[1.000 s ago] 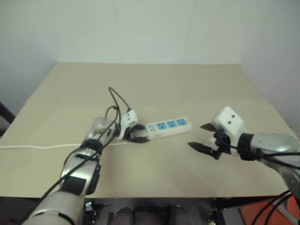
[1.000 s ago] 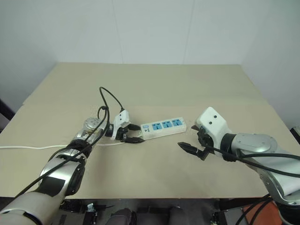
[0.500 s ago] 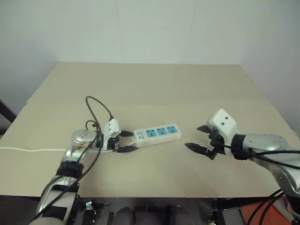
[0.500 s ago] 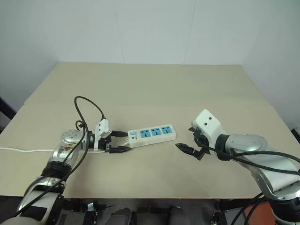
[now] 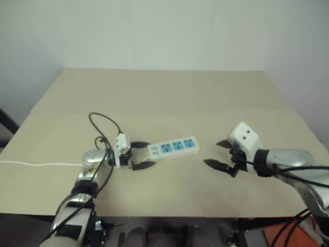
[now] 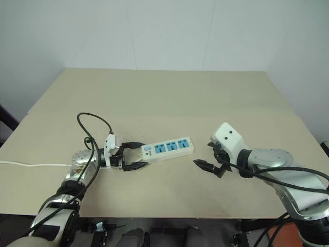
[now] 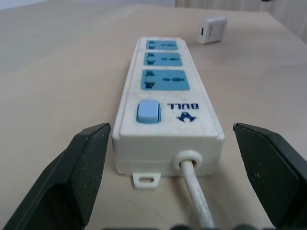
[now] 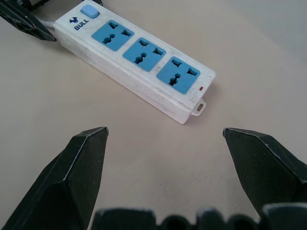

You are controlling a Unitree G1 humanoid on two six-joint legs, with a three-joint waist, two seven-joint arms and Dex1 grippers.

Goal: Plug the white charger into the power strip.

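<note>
The power strip [image 5: 173, 147] lies flat near the table's middle, white with three blue sockets and a blue switch at its left end. My left gripper [image 5: 144, 155] is open, with one black finger on each side of that switch end [image 7: 147, 110] and not touching it. In the left wrist view the white charger [image 7: 211, 30] lies on the table beyond the strip's far end. My right gripper [image 6: 205, 154] hovers open to the right of the strip, pointing at it with nothing between its fingers.
The strip's thin white cord [image 5: 41, 165] runs left along the table to its left edge. The beige table [image 5: 169, 98] stretches back to a white wall. Its front edge is close below both grippers.
The left gripper, shut at the strip's switch end a second ago, dragged the strip left and nearer, then opened and let go. The right gripper has hardly moved.
</note>
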